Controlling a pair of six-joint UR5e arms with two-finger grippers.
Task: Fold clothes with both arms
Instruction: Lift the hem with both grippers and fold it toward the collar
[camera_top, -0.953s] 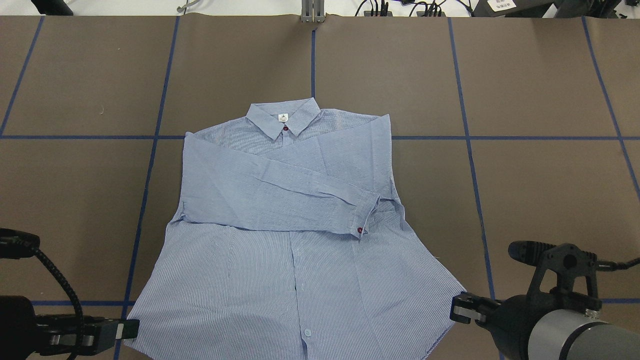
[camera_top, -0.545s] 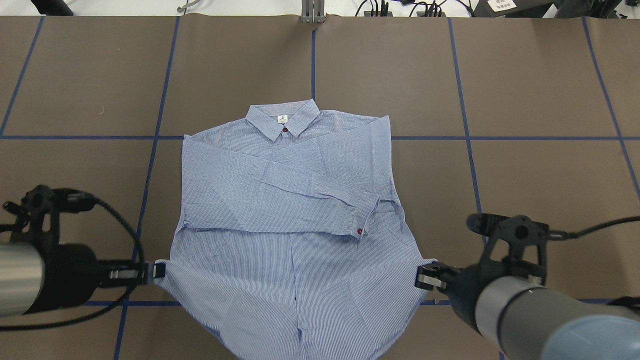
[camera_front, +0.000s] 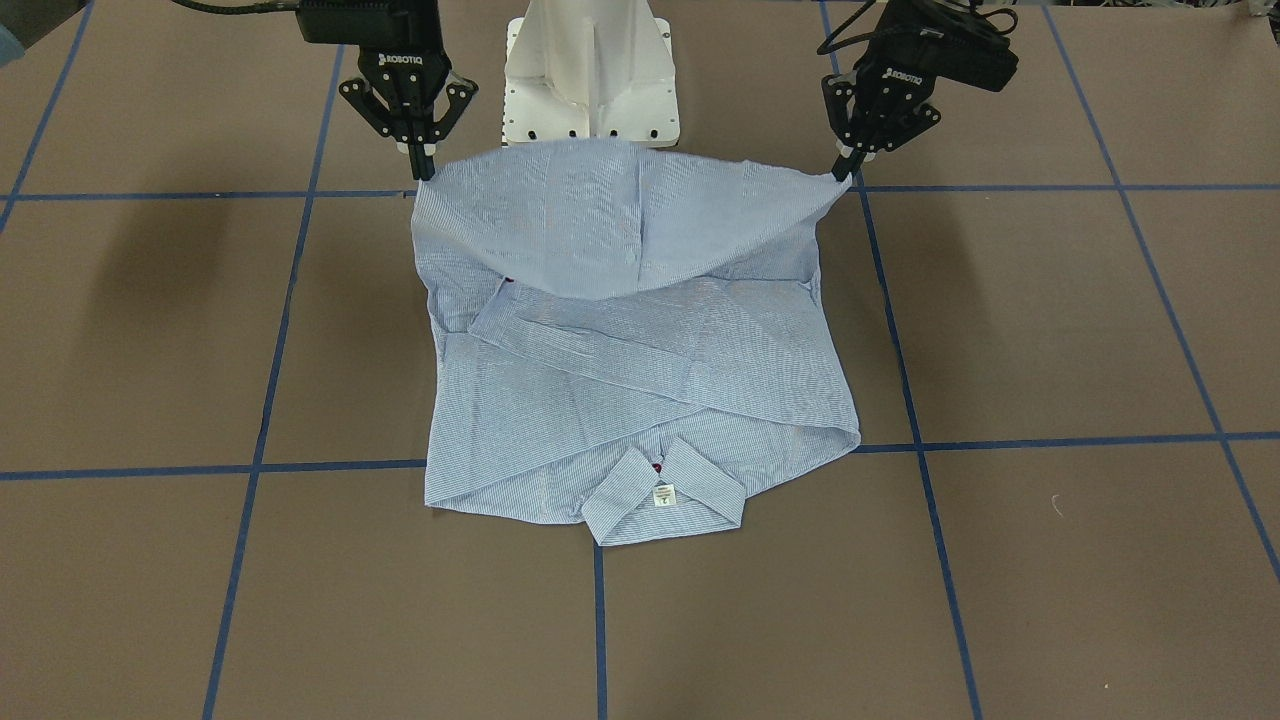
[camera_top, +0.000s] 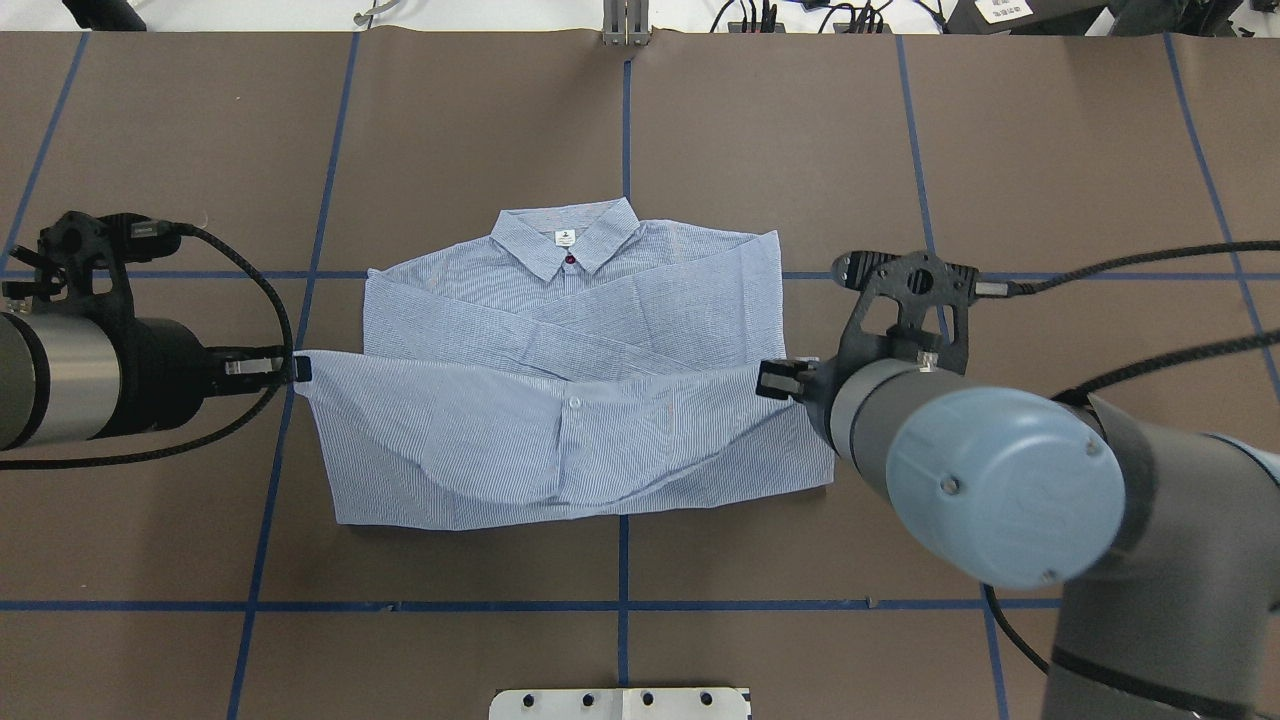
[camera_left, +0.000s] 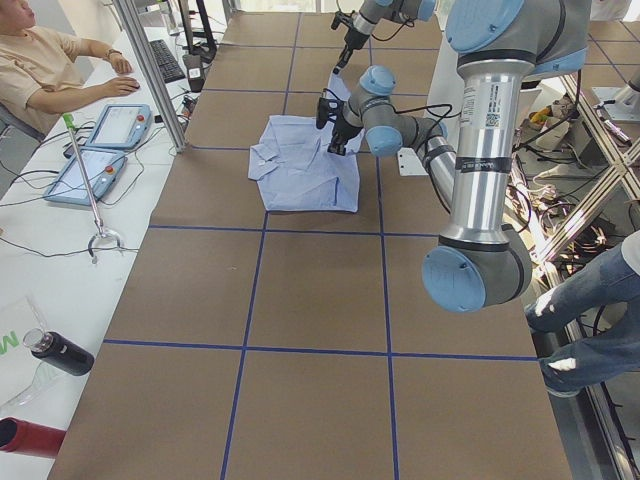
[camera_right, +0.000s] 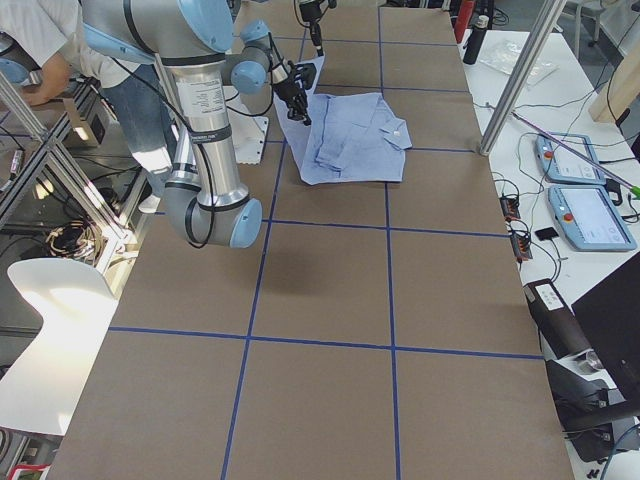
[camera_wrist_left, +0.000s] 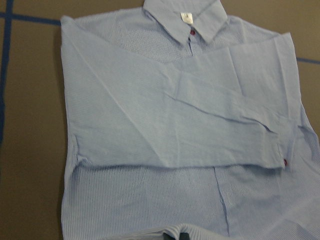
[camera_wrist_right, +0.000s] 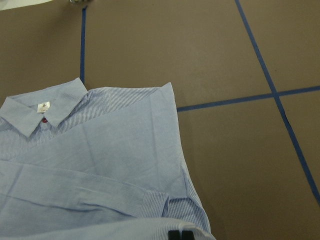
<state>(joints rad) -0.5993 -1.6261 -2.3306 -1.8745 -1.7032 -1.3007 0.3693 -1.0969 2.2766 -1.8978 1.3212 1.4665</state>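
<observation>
Striped light-blue cloth — the shirt (camera_top: 600, 290) lies in front of the white base (camera_top: 620, 703), its limp hem (camera_top: 560, 410) sagging between left gripper (camera_top: 300, 369) and right gripper (camera_top: 772, 378), each pinching a corner; from overhead the raised fold hides the cuff (camera_wrist_left: 281, 159).

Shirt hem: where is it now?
In the overhead view the hem hangs raised across the middle of the shirt, corners pinched by the left gripper and right gripper, short of the collar.

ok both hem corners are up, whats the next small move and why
Probably carry both corners forward toward the collar, level with each other. The left gripper and right gripper each pinch a corner of the hem off the table; it sags between them and reaches only about halfway up the shirt.
</observation>
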